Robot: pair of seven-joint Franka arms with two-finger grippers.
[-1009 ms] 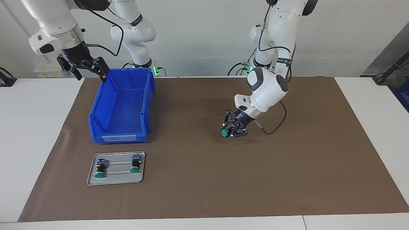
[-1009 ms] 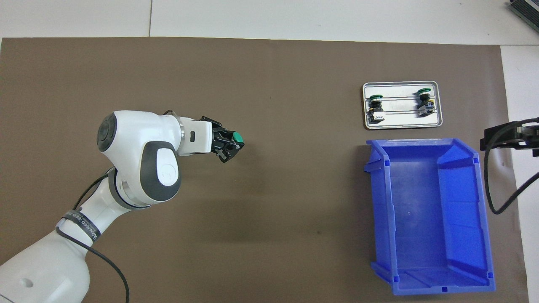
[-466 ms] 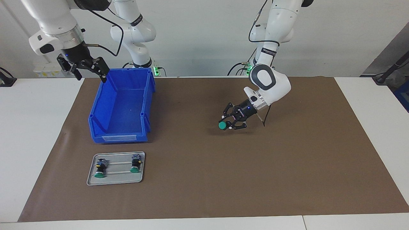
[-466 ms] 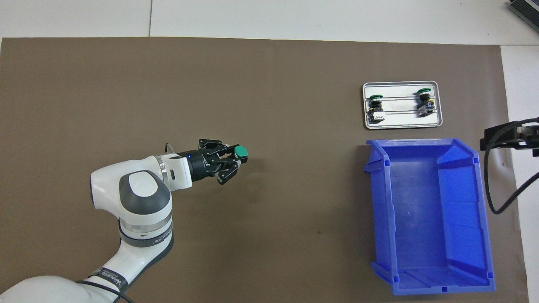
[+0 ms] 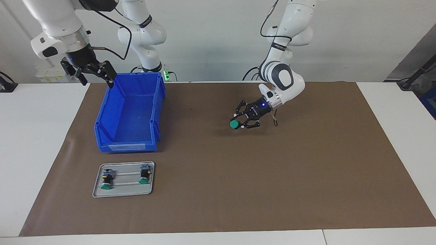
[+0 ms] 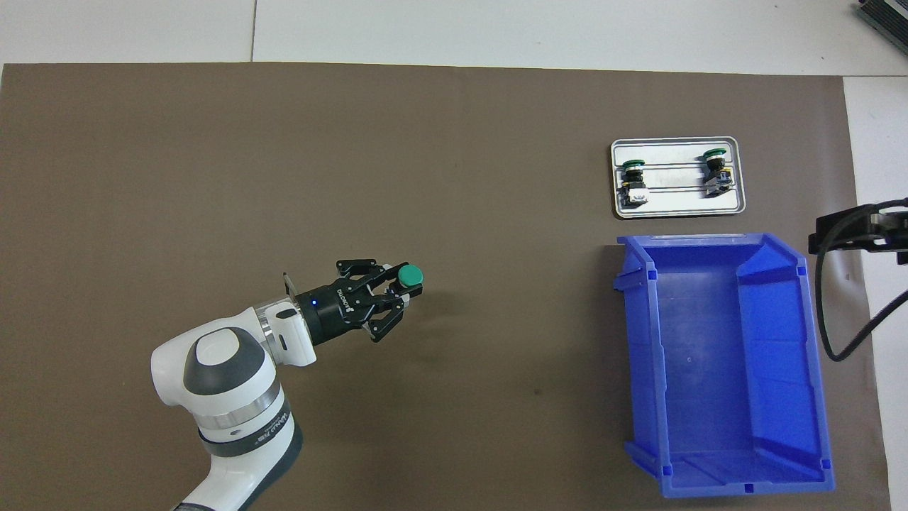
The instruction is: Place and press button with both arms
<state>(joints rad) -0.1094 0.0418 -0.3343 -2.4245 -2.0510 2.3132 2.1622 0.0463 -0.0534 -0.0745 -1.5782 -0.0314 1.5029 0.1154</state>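
Button (image 5: 234,125) (image 6: 409,275), we note, is clamped in the left gripper (image 5: 240,121) (image 6: 394,298) above the brown mat (image 5: 306,177); right gripper (image 5: 91,73) waits spread wide beside the blue bin (image 5: 129,112).

I work in a robotics lab: my two arms (image 5: 286,78) bolted at a white table (image 5: 37,136), brown mat (image 5: 272,177), blue bin (image 5: 129,112), cabling, bare wall.

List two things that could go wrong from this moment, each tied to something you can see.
1. The left gripper holds the button nearly upright above the brown mat; released like this, it may land on its side and roll.
2. The right gripper waits open beside the blue bin; swinging over to press, it could clip the bin's rim.
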